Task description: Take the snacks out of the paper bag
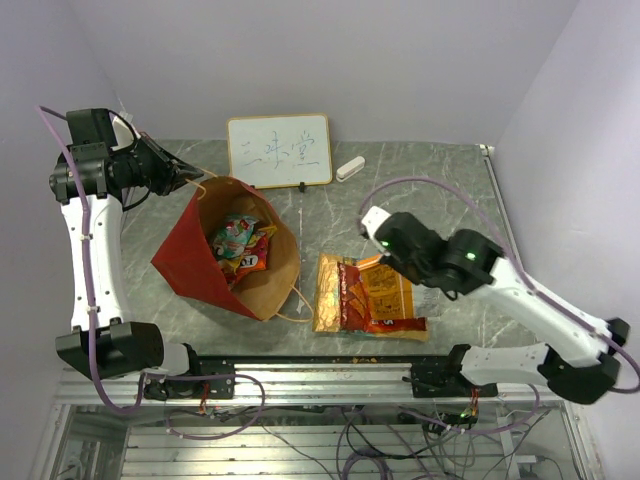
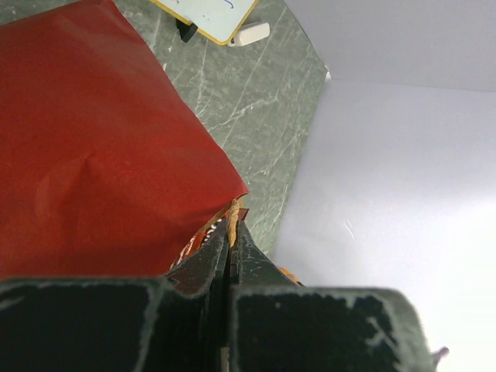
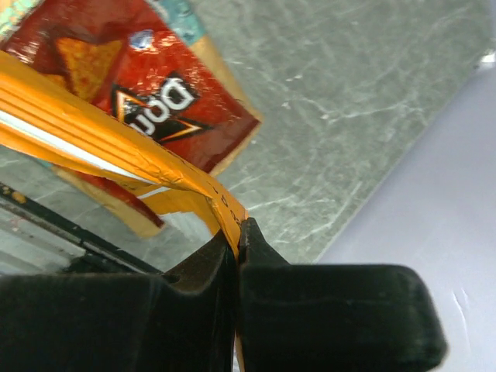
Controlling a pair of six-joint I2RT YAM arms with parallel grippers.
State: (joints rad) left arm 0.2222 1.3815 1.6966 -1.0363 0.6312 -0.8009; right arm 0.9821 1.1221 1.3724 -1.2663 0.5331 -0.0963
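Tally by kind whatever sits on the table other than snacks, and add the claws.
Paper bag: 1
Whiteboard: 1
Eraser: 1
Claws: 2, left claw and right claw
Total: 5

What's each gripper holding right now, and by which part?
Left gripper pinches the paper bag by its cord handle. Right gripper pinches an orange packet by its edge.

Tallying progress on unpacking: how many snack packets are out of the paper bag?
3 that I can separate: a gold packet flat on the table right of the paper bag, a red chip packet on top of it, and an orange packet pinched by the right gripper above them. Others may hide beneath.
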